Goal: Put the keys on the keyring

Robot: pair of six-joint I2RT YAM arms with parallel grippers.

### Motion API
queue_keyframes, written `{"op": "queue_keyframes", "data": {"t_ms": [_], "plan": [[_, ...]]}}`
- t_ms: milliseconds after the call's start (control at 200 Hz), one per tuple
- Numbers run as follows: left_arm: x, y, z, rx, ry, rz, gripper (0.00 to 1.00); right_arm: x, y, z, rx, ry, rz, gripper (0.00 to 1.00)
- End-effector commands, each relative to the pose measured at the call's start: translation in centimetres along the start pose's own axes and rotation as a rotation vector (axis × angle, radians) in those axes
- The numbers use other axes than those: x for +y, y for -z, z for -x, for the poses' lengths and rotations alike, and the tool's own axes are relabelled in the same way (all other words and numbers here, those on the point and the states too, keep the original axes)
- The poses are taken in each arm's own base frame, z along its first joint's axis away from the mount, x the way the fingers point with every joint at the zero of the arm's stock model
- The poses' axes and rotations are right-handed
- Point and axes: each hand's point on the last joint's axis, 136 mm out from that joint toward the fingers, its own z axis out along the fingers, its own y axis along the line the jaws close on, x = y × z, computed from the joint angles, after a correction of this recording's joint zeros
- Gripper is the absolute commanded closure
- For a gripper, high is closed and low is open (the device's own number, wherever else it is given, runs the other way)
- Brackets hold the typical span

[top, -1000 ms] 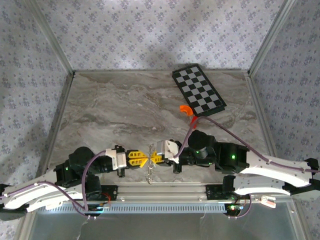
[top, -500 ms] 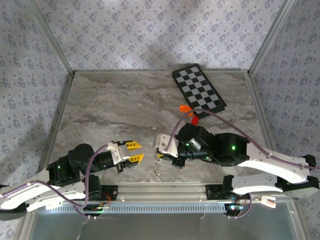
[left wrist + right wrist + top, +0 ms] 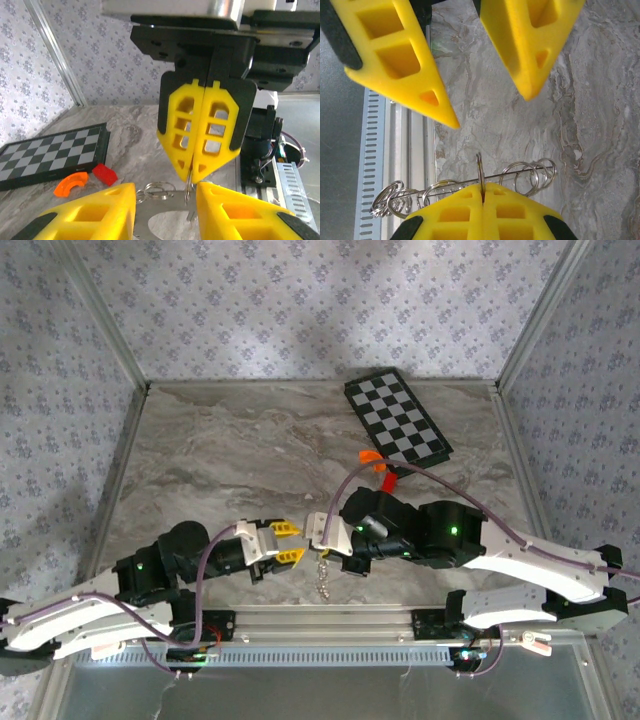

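The keyring [image 3: 525, 175] is a run of thin silvery rings strung on a fine wire. My right gripper [image 3: 482, 187] is shut on one ring, held edge-on between its yellow fingertips. From above, the keyring [image 3: 324, 578] dangles from the right gripper [image 3: 320, 545] toward the near rail. My left gripper [image 3: 299, 543] stands open just left of it, tips facing it and touching nothing. In the left wrist view the rings [image 3: 159, 190] hang between my open left gripper [image 3: 166, 192] fingers, under the shut right gripper [image 3: 192, 175]. A flat grey piece [image 3: 150, 212] lies low there; I cannot tell whether it belongs to the keys.
A black-and-white checkered board [image 3: 398, 422] lies at the back right of the marble table. An orange curved piece [image 3: 370, 457] and a small red block [image 3: 388, 480] sit just in front of it. An aluminium rail [image 3: 330, 620] runs along the near edge. Patterned walls close in the table.
My left gripper has opened and is still just to the left of the right gripper's tips. The right gripper has stayed shut on the ring and shifted slightly right, the chain hanging from it alone.
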Motion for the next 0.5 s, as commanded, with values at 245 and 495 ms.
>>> {"op": "queue_keyframes", "data": {"t_ms": [245,495], "plan": [[0.0,-1.3,0.7,-0.042,-0.003,-0.003,0.64,-0.4,1.3,1.9,-0.087,0.014,-0.013,1.0],[-0.1,-1.6,0.0,-0.026,-0.001,-0.007,0.64,-0.5,1.7,2.2,-0.106,0.012,-0.018,1.0]]}}
